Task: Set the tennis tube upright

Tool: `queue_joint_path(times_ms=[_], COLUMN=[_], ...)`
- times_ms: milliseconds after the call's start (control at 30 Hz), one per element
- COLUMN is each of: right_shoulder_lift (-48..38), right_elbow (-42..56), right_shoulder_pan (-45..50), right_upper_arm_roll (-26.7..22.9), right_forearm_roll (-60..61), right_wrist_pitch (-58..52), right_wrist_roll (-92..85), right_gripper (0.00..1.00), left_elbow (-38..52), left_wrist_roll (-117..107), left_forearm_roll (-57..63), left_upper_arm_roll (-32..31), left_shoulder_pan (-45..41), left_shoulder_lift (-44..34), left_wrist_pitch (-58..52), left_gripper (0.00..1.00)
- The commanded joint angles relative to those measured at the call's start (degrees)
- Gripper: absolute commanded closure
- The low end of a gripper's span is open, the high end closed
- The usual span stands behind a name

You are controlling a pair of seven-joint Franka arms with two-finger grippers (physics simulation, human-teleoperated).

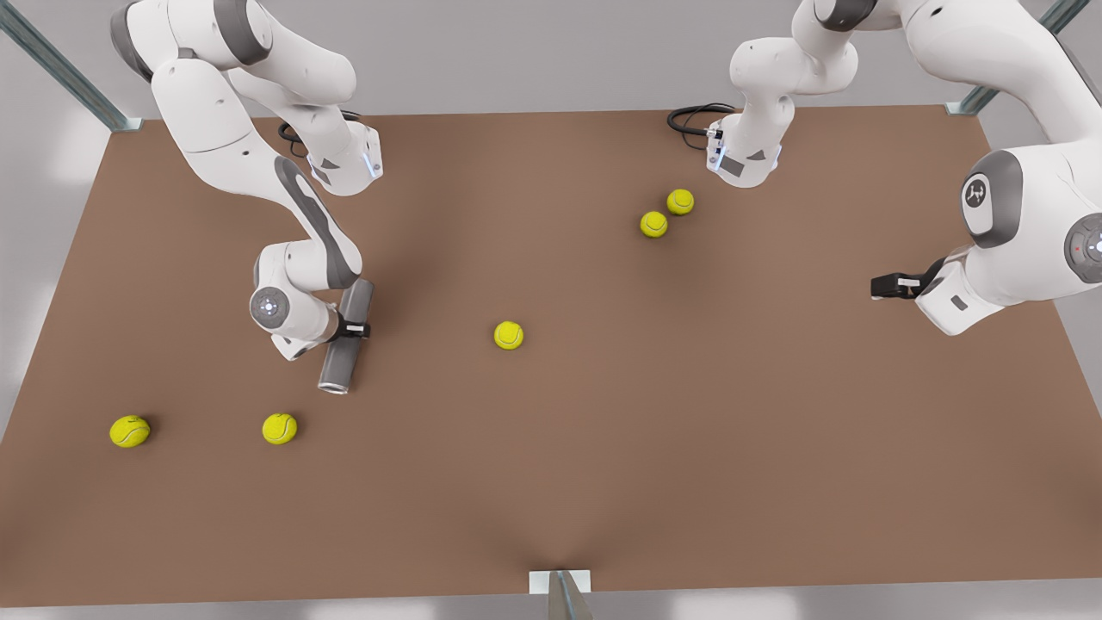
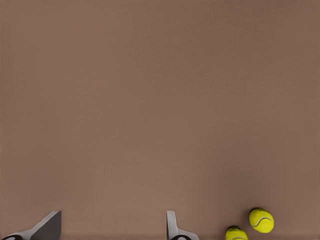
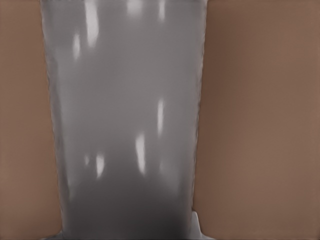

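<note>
Right gripper (image 1: 351, 328) was clamped around the tennis tube (image 1: 346, 348) lying on the table (image 1: 603, 482) at about 9 o'clock, left gripper (image 1: 880, 287) waited at 3 o'clock, fingers (image 2: 172, 225) apart.

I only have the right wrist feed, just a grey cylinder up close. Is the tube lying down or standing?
Observer: Lying on the table. The right gripper is clamped across the tennis tube near mid-length.
Operator: Which end has the rim?
Observer: The silvery rim is on the end toward the front view's bottom edge.
Operator: Left arm?
Observer: The left gripper waits open at the front view's right, far from the tube, holding nothing.
</note>
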Motion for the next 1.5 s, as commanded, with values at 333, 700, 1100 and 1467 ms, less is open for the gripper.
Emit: queue_joint_path(times_ms=[333, 700, 1100, 1467], right_shoulder_lift=[-0.74, -0.21, 0.93, 14.99], right_elbow=[4.14, 14.77, 21.37, 38.94], right_shoulder_pan=[0.01, 4.32, 17.41, 30.07], right_upper_arm_roll=[2.09, 7.36, 7.36, 7.36], right_forearm_roll=[-0.53, -2.72, -18.46, -27.25], right_wrist_pitch=[-4.74, -7.12, -7.03, -4.22], right_wrist_roll=[0.31, -5.85, -20.08, -36.43], right_gripper=[0.31, 0.31, 0.31, 0.32], left_elbow=[0.00, 0.00, 0.00, 0.00], left_wrist_roll=[0.00, -0.09, -0.09, 0.00], left_forearm_roll=[0.00, 0.00, 0.00, 0.00], left_upper_arm_roll=[0.00, 0.00, 0.00, 0.00], left_shoulder_pan=[0.00, 0.00, 0.00, 0.00], left_shoulder_lift=[0.00, 0.08, 0.08, 0.52], left_wrist_pitch=[0.09, 0.09, 0.09, 0.26], left_gripper=[0.00, 0.00, 0.00, 0.00])
